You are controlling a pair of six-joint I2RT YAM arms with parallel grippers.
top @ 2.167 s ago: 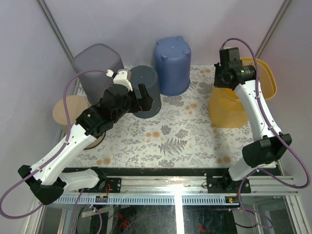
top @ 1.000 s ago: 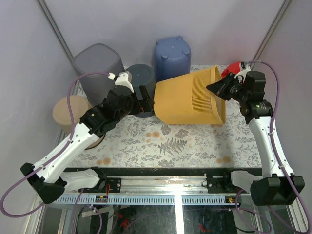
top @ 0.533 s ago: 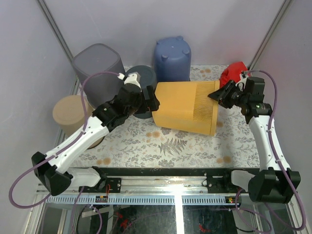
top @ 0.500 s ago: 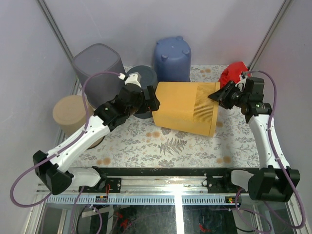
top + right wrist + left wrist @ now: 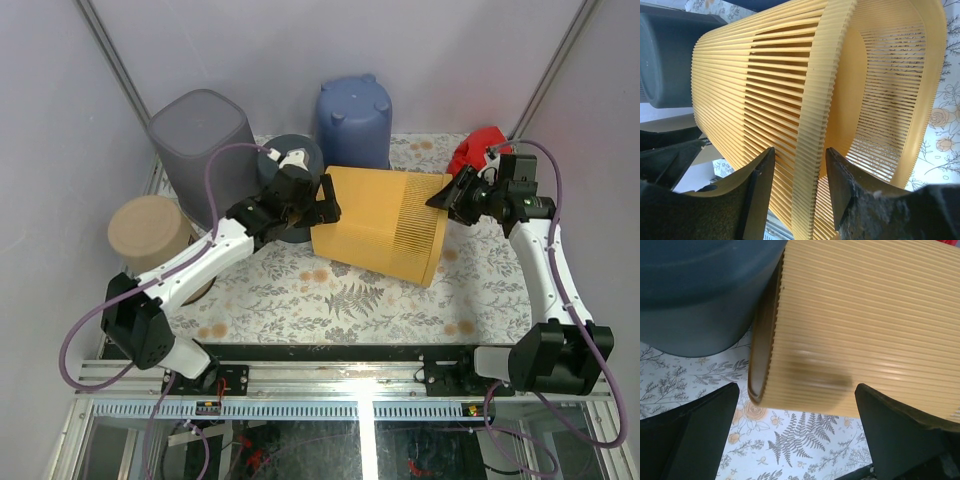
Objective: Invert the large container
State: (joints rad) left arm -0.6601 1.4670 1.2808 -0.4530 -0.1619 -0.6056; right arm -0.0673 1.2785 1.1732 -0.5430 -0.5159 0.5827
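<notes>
The large container is a yellow slatted basket (image 5: 380, 225) lying on its side on the floral table, base to the left, open mouth to the right. My right gripper (image 5: 447, 195) straddles the upper rim at the mouth. In the right wrist view (image 5: 800, 155) both fingers stand a little apart from the ribbed rim (image 5: 815, 115), so it is open. My left gripper (image 5: 326, 200) is at the basket's base end, wide open and empty. In the left wrist view (image 5: 797, 395) the basket's base edge (image 5: 765, 340) lies just ahead of the fingers.
A dark grey bin (image 5: 290, 180) touches the basket's base end on the left. An upturned blue bucket (image 5: 353, 125) stands behind. A grey translucent bin (image 5: 200, 135) and a tan cylinder (image 5: 148, 232) are at the left. A red object (image 5: 482, 150) sits behind my right gripper.
The basket went from upright at the right to lying on its side across the middle, its base swinging left. My left gripper reached right to its base. My right gripper followed the rim down.
</notes>
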